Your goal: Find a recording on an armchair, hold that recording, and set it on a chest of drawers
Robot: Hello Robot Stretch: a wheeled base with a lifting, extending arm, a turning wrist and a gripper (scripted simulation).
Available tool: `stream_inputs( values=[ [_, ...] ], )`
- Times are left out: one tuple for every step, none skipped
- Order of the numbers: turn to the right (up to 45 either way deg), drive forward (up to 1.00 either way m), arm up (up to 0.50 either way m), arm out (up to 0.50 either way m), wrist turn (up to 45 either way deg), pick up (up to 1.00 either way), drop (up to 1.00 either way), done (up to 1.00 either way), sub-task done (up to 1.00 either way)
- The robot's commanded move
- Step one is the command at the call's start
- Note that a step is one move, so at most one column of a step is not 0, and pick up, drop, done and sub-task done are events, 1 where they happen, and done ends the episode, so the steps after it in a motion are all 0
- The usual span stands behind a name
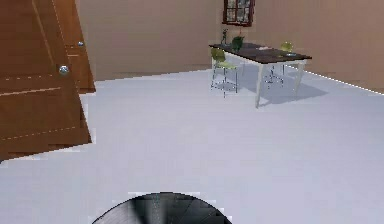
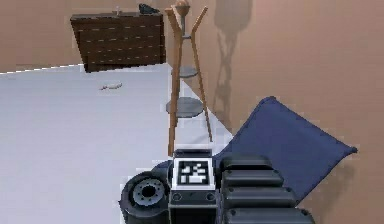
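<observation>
The gripper is sitting at the arm side view's bottom edge, left of the white marker. Its far end is not showing clearly, so I cannot tell how the jaws are standing or whether it is holding anything. A chest of drawers is standing at the floor's far edge against the wall. A small pale thing is lying on the floor just before it, too small to call the recording. A coat stand is rising by the wall at the floor's right edge. Ahead, a door is hanging open.

door — glossy wood | chest of drawers — matt wood | floor smooth
</observation>
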Motion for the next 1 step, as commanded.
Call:
stream_inputs(
  values=[
    [0.0,0.3,0.0,0.0,0.0,0.0,0.0,0.0,0.0]
  ],
)
